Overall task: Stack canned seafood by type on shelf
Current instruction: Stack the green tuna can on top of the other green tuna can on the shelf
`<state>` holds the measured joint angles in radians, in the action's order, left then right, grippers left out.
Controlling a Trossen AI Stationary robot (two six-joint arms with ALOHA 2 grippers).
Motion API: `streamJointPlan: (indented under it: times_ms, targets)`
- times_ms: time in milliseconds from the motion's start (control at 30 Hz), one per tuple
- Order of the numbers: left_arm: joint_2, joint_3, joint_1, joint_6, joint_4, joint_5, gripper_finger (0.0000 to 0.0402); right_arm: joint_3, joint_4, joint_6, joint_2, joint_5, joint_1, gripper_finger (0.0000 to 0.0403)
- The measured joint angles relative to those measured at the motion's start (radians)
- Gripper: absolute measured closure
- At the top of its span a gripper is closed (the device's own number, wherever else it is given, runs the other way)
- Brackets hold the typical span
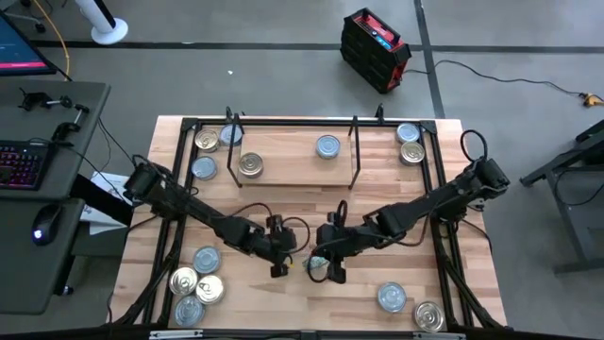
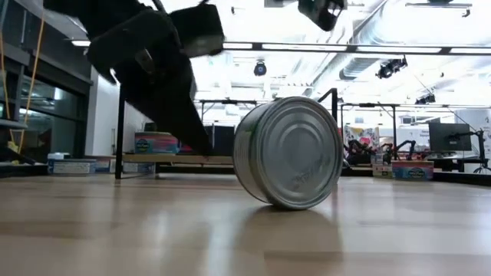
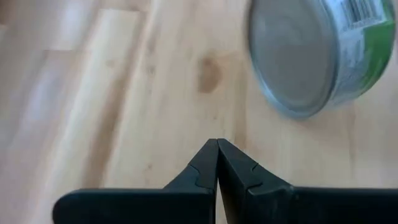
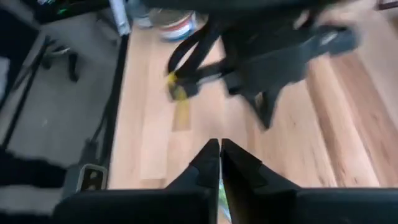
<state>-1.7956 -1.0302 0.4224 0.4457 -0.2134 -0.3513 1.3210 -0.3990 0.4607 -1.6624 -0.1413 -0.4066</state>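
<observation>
Smooth light-wood tabletop, black frame edges. Front left, a cluster of round flat tins, gold and silver lids; more tins back left beside the shelf, a pale board with thin black uprights carrying two tins. Left gripper low at centre front, fingers pressed shut, empty. One tin stands on edge between the grippers (ribbed silver end, green label, barcode unreadable). Right gripper well above it, shut, empty. Bare wood lies between centre and shelf.
</observation>
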Motion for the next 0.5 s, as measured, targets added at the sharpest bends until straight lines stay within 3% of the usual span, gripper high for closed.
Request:
streamJointPlan:
  times_ms: [100,267,400,500]
  targets:
    - [0.060,-0.001,0.017,0.069,-0.063,-0.045,0.0401,0.053,-0.096,-0.063,-0.025,0.089,0.025,0.0356]
    - [0.116,-0.001,0.086,0.252,-0.068,-0.155,0.0401,0.130,-0.219,-0.239,-0.105,0.216,0.042,0.0250]
    - [0.142,-0.001,0.161,0.412,-0.046,-0.244,0.0401,0.173,-0.277,-0.401,-0.177,0.225,0.033,0.0168]
    - [0.154,-0.001,0.205,0.499,-0.014,-0.280,0.0401,0.190,-0.297,-0.502,-0.205,0.221,0.033,0.0129]
